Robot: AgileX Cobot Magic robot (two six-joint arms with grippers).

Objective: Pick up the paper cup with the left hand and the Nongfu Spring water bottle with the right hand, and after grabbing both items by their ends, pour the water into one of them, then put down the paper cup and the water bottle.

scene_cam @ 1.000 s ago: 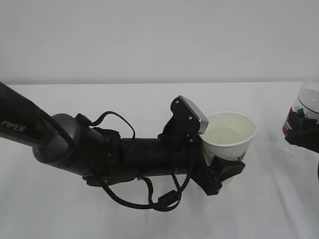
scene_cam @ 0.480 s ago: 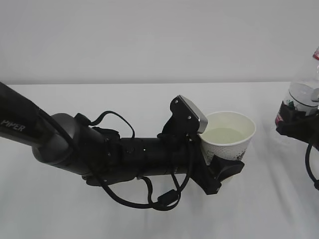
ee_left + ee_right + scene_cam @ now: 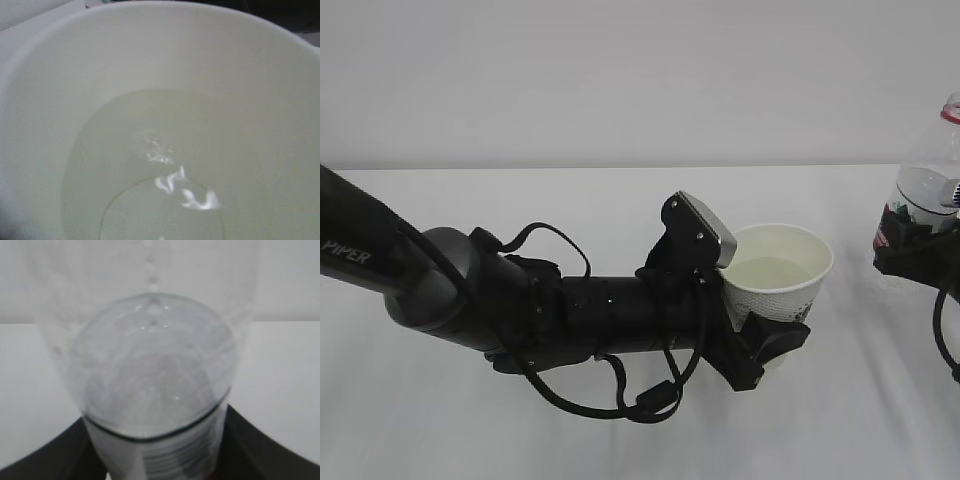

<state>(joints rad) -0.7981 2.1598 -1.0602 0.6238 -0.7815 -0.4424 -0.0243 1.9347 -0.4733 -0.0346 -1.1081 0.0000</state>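
Note:
The white paper cup (image 3: 782, 290) is upright above the table, with my left gripper (image 3: 767, 343) shut on its lower end. Clear water (image 3: 775, 271) lies in its cream inside. In the left wrist view the cup's inner wall (image 3: 240, 65) and the rippling water (image 3: 150, 195) fill the frame, and the fingers are hidden. At the far right, the Nongfu Spring water bottle (image 3: 926, 190) stands nearly upright with its red neck ring (image 3: 950, 113) on top. My right gripper (image 3: 918, 256) is shut on its lower part. The bottle (image 3: 150, 300) holds some water (image 3: 155, 390) between black fingers (image 3: 37, 457).
A white cloth-covered table (image 3: 470, 440) runs under both arms to a plain pale wall (image 3: 620, 80). My left arm (image 3: 470, 300), with its loose cables (image 3: 620, 405) and grey camera block (image 3: 708, 232), stretches across the middle of the table.
The bottle has swung up from a tilt to nearly upright, bringing its red neck ring into view, and shifted slightly left. The cup and the left arm have stayed still.

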